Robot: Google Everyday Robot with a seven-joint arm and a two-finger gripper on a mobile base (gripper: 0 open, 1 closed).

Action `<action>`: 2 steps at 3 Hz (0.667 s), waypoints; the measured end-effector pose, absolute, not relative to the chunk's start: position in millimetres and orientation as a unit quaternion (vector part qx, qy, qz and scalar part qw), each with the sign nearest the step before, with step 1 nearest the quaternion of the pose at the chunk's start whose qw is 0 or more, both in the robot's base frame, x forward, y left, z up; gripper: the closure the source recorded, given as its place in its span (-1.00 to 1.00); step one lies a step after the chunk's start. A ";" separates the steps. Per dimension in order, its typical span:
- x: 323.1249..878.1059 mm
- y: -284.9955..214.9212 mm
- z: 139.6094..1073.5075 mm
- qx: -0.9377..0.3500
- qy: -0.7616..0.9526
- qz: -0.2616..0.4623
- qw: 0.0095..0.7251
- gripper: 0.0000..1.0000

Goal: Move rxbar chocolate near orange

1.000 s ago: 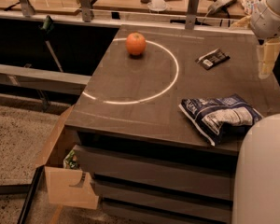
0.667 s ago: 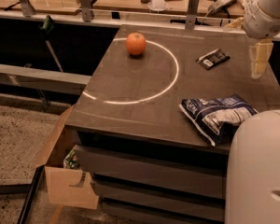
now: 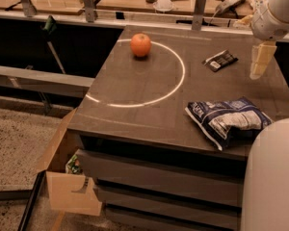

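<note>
The rxbar chocolate [image 3: 220,60], a small flat black bar with a white end, lies on the dark table [image 3: 135,114] at the back right. The orange [image 3: 140,44] sits at the back middle, on the white circle line, well left of the bar. My gripper [image 3: 258,66] hangs from the white arm at the upper right, pale fingers pointing down, a short way right of the bar and above the table. It holds nothing that I can see.
A blue-and-white chip bag [image 3: 229,119] lies at the front right of the table. A white rounded robot part [image 3: 272,177] fills the lower right corner. An open cardboard box [image 3: 67,177] stands on the floor at the left. A cluttered bench runs behind the table.
The arm and gripper have moved left, closer to the rxbar chocolate. The bar, orange and chip bag have not moved.
</note>
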State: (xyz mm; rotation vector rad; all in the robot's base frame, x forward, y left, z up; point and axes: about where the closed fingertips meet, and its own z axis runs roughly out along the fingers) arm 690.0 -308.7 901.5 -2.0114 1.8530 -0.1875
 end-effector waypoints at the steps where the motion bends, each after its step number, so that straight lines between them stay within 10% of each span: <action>1: 697.2 -303.0 899.3 -0.710 0.668 -0.071 0.212 -1.00; 2: 703.0 -299.7 894.8 -0.708 0.670 -0.076 0.209 -1.00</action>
